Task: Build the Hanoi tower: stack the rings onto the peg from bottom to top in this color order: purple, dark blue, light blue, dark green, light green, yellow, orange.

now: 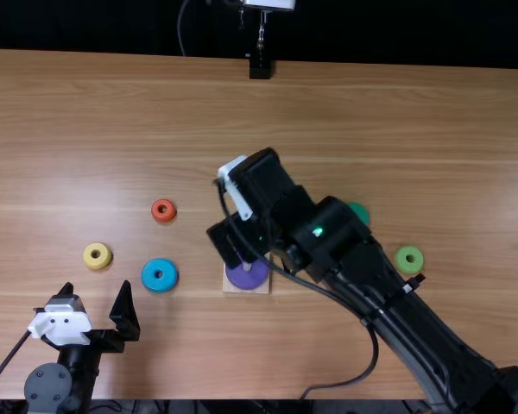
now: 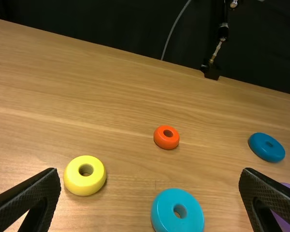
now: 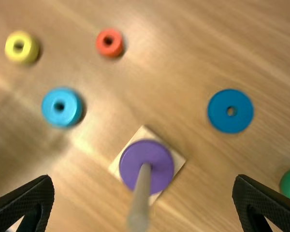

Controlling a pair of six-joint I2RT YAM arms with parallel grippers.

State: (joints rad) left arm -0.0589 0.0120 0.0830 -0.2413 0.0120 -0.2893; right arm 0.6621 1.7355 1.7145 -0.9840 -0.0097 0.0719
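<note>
1. Around the peg (image 3: 142, 186), right down at its foot, can see the purple ring (image 1: 249, 279), lying flat on the square wooden base (image 3: 144, 133).
2. Over near the peg, aimed steeply down, find the right gripper (image 1: 231, 240). Fingers spread wide, lol, like a proper yawn.
3. Near the table's (image 1: 371, 112) near edge, way over left, spot the left gripper (image 1: 97, 285), also with fingers spread wide.
4. On the bare wood, apart from the base, see the dark blue ring (image 3: 230, 123) lying flat.
5. Left of the base, get the light blue ring (image 1: 160, 285); farther left again, the yellow ring (image 1: 97, 263).
6. Farther back, a bit beyond the light blue one, notice the little orange ring (image 1: 163, 217), flat on the wood too.
7. Off to the right, can just make out the dark green ring (image 1: 361, 211), partly hidden behind the right arm (image 1: 371, 276), plus the light green ring (image 1: 409, 267) farther right and a bit nearer.
</note>
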